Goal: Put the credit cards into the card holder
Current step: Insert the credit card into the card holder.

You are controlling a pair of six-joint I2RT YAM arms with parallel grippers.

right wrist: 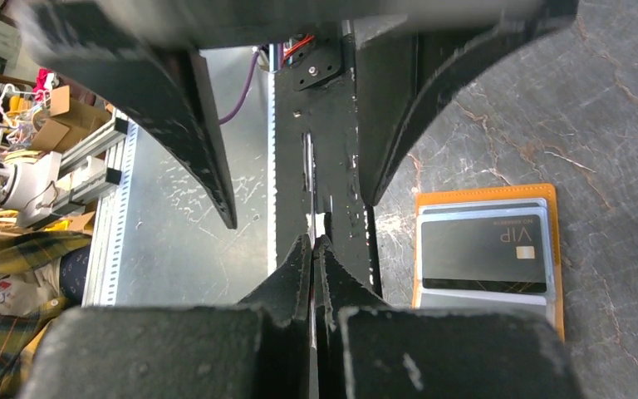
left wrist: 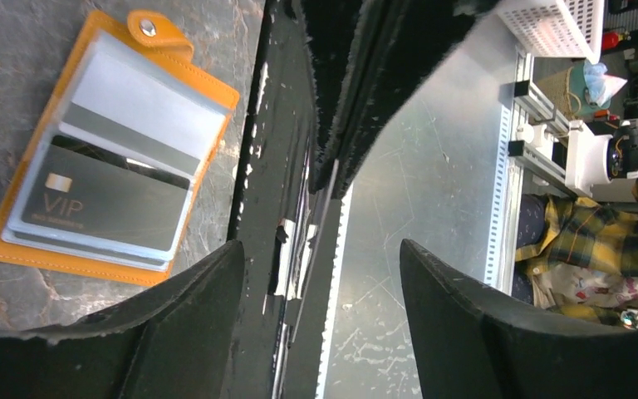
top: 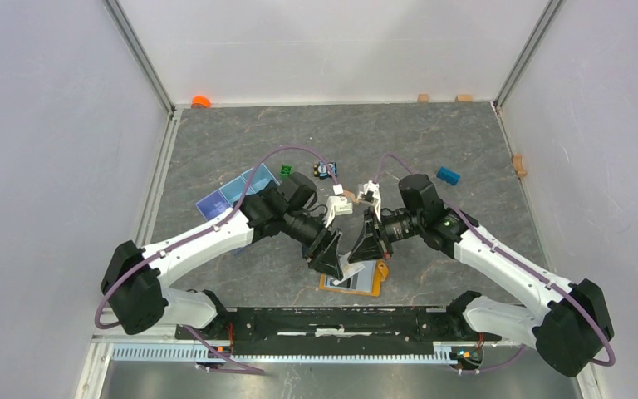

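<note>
Grey marbled bench [top: 465,241], white walls. Near the front edge the orange card holder [left wrist: 66,259] lies open, a black card [left wrist: 104,199] in its clear sleeve. Left gripper [left wrist: 320,324] is spread wide and empty; right gripper [right wrist: 312,274] is pinched closed.

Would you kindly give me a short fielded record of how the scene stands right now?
card holder: open, flat on the table, near the arm bases
black VIP card: in a clear pocket of the holder
pale card: held in the right gripper's tips, above the holder
left gripper: open, empty
right gripper: shut, tip facing the left one
</note>
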